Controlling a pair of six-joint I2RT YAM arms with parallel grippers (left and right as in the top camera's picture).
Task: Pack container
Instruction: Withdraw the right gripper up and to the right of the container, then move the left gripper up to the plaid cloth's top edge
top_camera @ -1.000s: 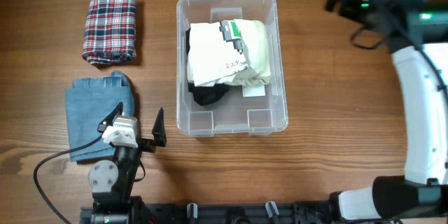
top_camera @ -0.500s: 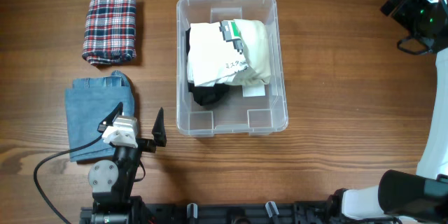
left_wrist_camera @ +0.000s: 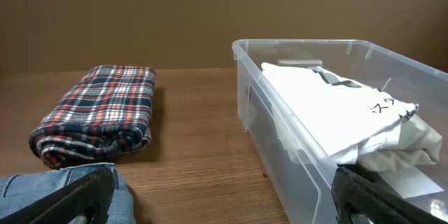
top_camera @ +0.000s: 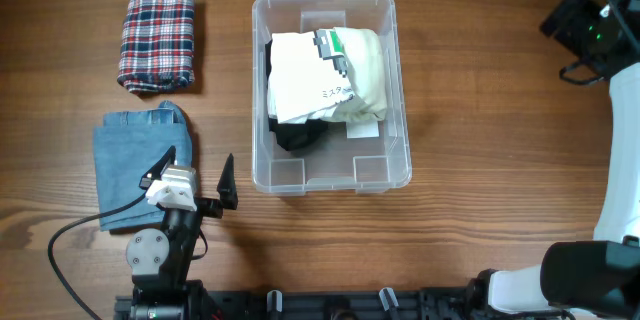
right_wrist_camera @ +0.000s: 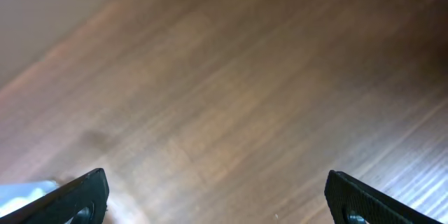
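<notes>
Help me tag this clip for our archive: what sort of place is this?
Probably a robotics lab bench staged for a packing trial: a wood-grain table against a plain brown wall, a robot arm mounted at its edge, and folded plaid cloth and jeans laid beside a clear container.

Middle: clear rectangular plastic container (left_wrist_camera: 294,43) on brown wooden table (left_wrist_camera: 196,140), holding folded white printed garment (left_wrist_camera: 322,105). Left side, apart from it: folded red-and-navy plaid cloth (left_wrist_camera: 98,115), blue denim fabric (left_wrist_camera: 35,182) near it
</notes>
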